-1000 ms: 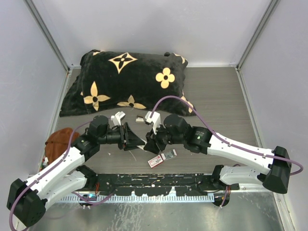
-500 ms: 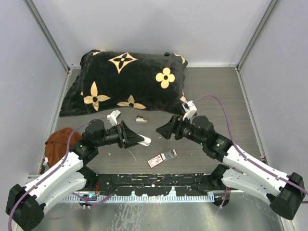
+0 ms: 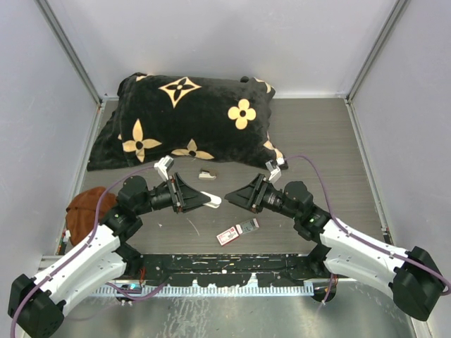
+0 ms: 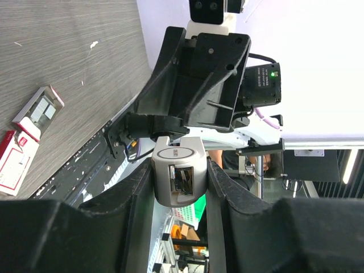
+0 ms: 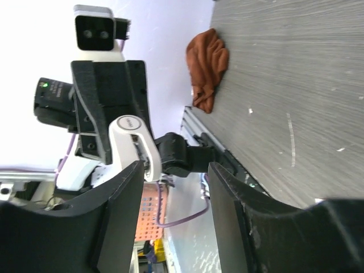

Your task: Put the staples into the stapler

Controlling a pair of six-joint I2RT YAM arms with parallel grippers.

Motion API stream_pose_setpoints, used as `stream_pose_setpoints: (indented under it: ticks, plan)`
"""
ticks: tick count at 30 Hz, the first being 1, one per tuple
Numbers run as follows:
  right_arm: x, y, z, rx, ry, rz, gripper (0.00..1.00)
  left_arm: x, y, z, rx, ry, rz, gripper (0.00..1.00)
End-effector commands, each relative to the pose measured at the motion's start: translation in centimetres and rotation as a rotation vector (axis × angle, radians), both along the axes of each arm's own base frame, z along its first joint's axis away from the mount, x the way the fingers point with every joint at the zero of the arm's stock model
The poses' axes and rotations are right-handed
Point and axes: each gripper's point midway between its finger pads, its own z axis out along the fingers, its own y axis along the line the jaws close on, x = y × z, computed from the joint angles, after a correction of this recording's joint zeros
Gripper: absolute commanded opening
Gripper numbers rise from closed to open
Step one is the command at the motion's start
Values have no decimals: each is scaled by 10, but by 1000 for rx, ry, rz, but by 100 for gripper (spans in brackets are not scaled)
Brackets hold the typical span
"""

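Above the near middle of the table [image 3: 331, 155], the left gripper [image 3: 206, 200] clamps a white stapler [image 4: 179, 179]; the right gripper [image 3: 230, 195] faces it, jaws apart; staples [image 3: 248, 227] lie beside their box [image 3: 227, 236].

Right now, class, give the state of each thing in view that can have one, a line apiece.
left pincer: shut on the stapler.
right pincer: open, empty.
stapler: held in the air; whether it is open or shut cannot be told.
staple tray: slid out, lying by its box.
staple box: lying flat.
brown cloth: crumpled.
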Motion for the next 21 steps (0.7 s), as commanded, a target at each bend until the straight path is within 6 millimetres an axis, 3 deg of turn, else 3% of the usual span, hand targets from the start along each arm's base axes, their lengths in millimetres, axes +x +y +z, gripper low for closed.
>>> stream_pose_setpoints:
  ticks: [1, 9, 21]
  plan:
    - [-12, 11, 49, 147, -71, 88, 52, -2, -2, 37, -77, -122, -21, 0]
    - [-16, 18, 43, 137, -58, 126, 39, -2, -4, 41, -91, -128, -34, 0]
    - [-23, 26, 53, 186, -69, 180, 34, -4, -5, 43, -95, -127, -51, 0]
